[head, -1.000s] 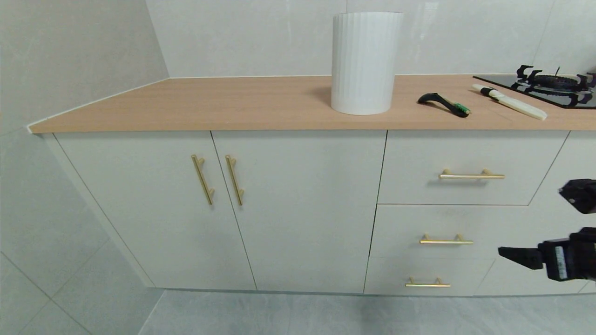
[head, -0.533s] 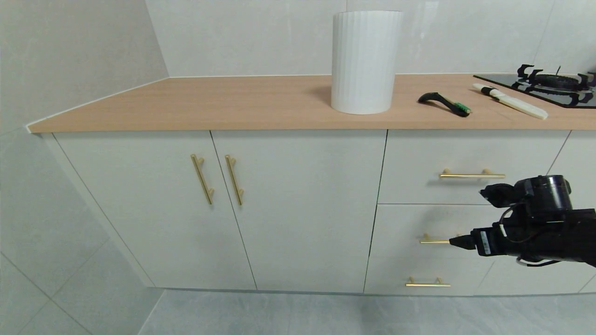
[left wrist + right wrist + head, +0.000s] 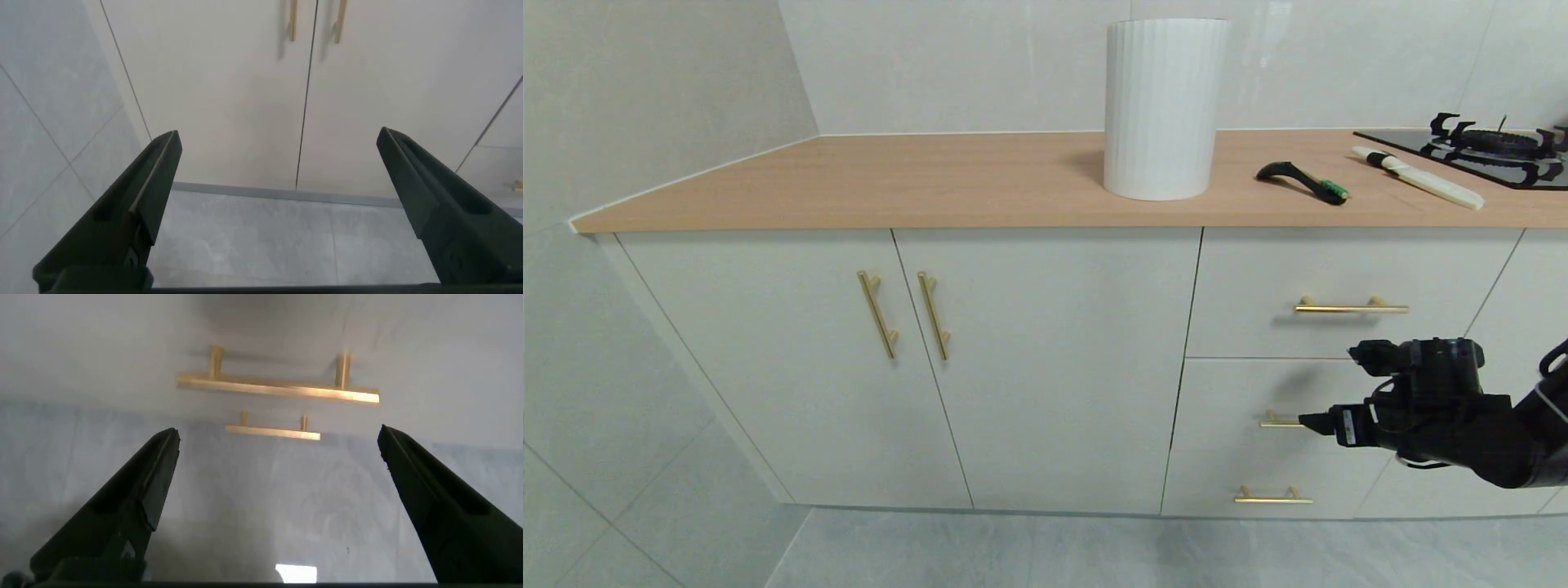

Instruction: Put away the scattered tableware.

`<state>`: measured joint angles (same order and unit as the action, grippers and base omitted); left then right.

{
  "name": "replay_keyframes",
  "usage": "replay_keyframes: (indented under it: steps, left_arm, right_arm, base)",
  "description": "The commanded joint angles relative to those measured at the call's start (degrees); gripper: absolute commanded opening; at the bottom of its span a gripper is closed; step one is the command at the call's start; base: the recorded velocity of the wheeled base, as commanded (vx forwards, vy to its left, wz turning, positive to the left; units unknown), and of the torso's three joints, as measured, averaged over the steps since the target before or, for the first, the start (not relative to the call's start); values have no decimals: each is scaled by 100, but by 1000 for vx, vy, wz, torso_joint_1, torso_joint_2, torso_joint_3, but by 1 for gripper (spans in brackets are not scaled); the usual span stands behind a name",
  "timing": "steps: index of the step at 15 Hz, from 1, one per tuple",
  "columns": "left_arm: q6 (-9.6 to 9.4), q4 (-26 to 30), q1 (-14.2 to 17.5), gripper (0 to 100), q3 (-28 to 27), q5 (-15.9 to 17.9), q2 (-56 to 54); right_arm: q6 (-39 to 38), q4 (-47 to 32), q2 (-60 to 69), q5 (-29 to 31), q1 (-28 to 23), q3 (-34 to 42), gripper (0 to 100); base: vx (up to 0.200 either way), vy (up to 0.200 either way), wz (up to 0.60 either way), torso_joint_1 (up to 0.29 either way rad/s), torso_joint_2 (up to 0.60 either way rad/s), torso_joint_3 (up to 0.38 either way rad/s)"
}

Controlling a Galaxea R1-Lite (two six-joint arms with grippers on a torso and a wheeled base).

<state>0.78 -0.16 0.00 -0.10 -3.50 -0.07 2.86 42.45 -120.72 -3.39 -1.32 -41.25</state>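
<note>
I read the right gripper [image 3: 1329, 388] spread, just beside the middle drawer's brass bar handle [image 3: 1278, 423]; left gripper [image 3: 278, 143] spread too. The black green-tipped utensil [image 3: 1303, 182] and the white knife [image 3: 1417, 177] lie on the wooden worktop [image 3: 931, 184], far right.

On the countertop [image 3: 931, 188], a black-handled tool [image 3: 1301, 182], perhaps a peeler, and a white knife [image 3: 1417, 177], both flat, near the ribbed white container [image 3: 1165, 110].
</note>
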Motion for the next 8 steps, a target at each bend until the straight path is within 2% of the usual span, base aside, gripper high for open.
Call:
replay_keyframes:
  steps: [1, 2, 4, 8]
  left_arm:
    - [1, -2, 0, 100, 1, -2, 7]
    - [1, -2, 0, 100, 1, -2, 7]
    - [1, -2, 0, 100, 1, -2, 7]
    - [1, -2, 0, 100, 1, -2, 7]
  right_arm:
    - [4, 352, -443, -4, -44, 3, 100]
    - [4, 853, -681, 5, -44, -14, 100]
    - [12, 1257, -988, 22, -44, -129, 100]
    - [12, 1275, -1234, 49, -44, -366, 100]
  base:
    - [0, 0, 0, 0, 0, 0]
    - [0, 0, 0, 0, 0, 0]
    - [0, 0, 0, 0, 0, 0]
    - [0, 0, 0, 0, 0, 0]
